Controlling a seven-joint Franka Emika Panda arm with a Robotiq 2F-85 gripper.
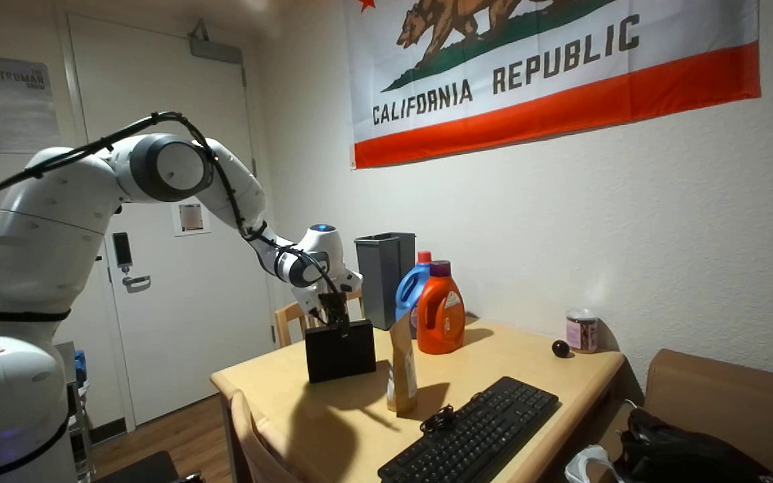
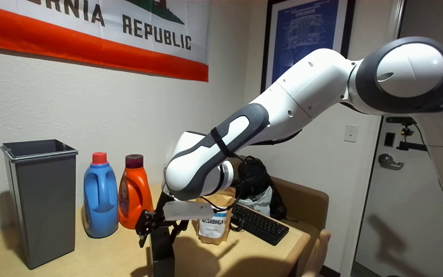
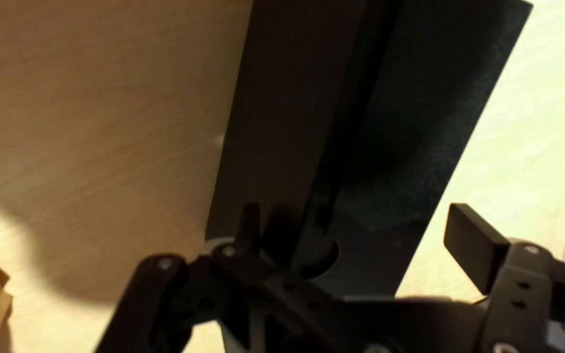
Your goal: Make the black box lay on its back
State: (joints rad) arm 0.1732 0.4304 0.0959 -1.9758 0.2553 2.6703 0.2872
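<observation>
"On the table [image 1: 514, 355], where is the black box [image 1: 341, 352]?"

"Upright on one long narrow edge, a broad face turned to the camera in an exterior view."

"And the gripper [image 3: 360, 230]?"

"Directly over the box, spread wide (the wrist view shows the gap best). Its fingers [image 3: 473, 245] are well apart, and in an exterior view they hang on either side of the upper edge. Whether either one touches the box, I cannot tell."

"What stands nearest?"

"An upright brown paper bag [image 1: 402, 376], near the box but apart from it, with a white label [image 2: 212, 231] on its front. It stands between the box and the black keyboard [image 1: 477, 436], whose cable [image 1: 438, 419] is bunched along one long side."

"Farther out?"

"Two jugs, close together: a purple-capped orange jug [image 1: 441, 318] and a red-capped blue jug [image 2: 100, 200]. On the blue jug's other side is a tall grey bin [image 2: 44, 204]. Near the wall [image 1: 695, 201], at a corner of the table, sits a jar [image 1: 582, 332], with a small dark ball [image 1: 560, 348] just beside it."

"And past the table?"

"A brown padded seat [image 1: 729, 389] with a black bag [image 1: 688, 451] on it. High on the wall hangs a flag [image 1: 527, 121]: a bear above the words CALIFORNIA REPUBLIC, and a red band along the bottom."
</observation>
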